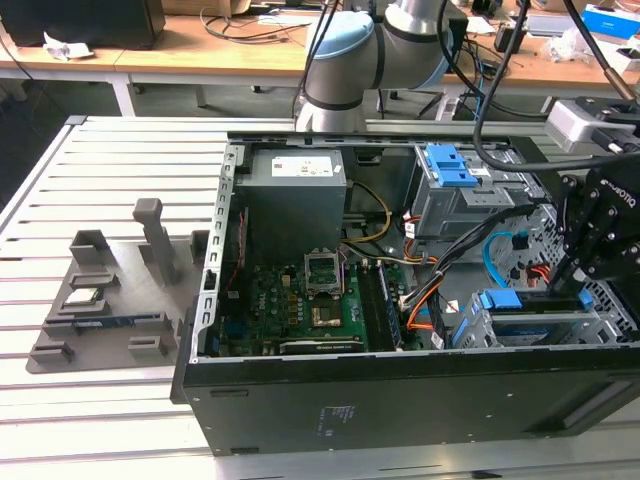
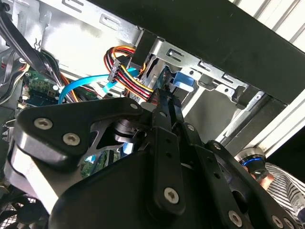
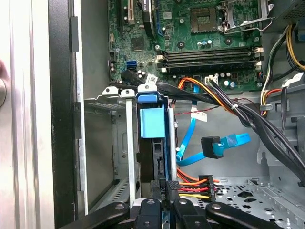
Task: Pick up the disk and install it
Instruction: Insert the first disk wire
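Note:
The disk stands on edge in the grey metal drive cage at the case's front corner, on the exterior view's right. Its blue bracket runs between the cage rails in the first wrist view, and the bracket's blue tab appears in the second wrist view. My gripper reaches down from above onto the disk's upper edge. Both wrist views have the black fingers closed on the disk's end, with the disk's edge between them: the gripper is holding the disk.
The open computer case holds a green motherboard, a power supply, a second cage with a blue latch, plus orange, black and blue cables beside the disk. A grey fixture carrying a small chip lies on the table.

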### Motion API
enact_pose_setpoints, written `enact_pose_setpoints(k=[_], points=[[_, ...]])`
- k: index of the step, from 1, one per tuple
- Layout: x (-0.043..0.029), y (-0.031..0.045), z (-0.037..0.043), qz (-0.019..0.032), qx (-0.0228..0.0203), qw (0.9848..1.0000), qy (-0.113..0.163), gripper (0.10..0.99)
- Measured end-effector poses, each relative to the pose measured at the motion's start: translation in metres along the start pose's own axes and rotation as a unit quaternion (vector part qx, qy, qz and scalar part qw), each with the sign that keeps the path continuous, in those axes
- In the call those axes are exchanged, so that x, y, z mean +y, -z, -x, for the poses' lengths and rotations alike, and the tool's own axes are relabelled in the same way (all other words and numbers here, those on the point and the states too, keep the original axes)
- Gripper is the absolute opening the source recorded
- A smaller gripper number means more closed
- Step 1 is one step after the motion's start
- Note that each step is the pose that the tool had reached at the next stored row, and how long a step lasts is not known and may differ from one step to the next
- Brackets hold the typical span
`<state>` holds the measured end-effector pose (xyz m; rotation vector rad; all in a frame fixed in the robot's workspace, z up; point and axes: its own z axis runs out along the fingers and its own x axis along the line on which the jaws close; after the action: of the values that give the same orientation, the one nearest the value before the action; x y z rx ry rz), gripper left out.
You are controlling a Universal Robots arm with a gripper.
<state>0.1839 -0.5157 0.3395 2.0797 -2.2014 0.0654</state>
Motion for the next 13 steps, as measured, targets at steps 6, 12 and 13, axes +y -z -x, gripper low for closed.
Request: enact_pose_setpoints(k=[6,12,13], points=[[0.0001,-0.0004,0.0004,0.0,0.0005,1.0,0.0,0.165],[-0.0001,-0.0039,0.0007,0.0,0.0015,1.0,0.0,0.165],[-0.0001,-0.0039,0.0007,-0.0001,0.0016,1.0,0.0,0.165]])
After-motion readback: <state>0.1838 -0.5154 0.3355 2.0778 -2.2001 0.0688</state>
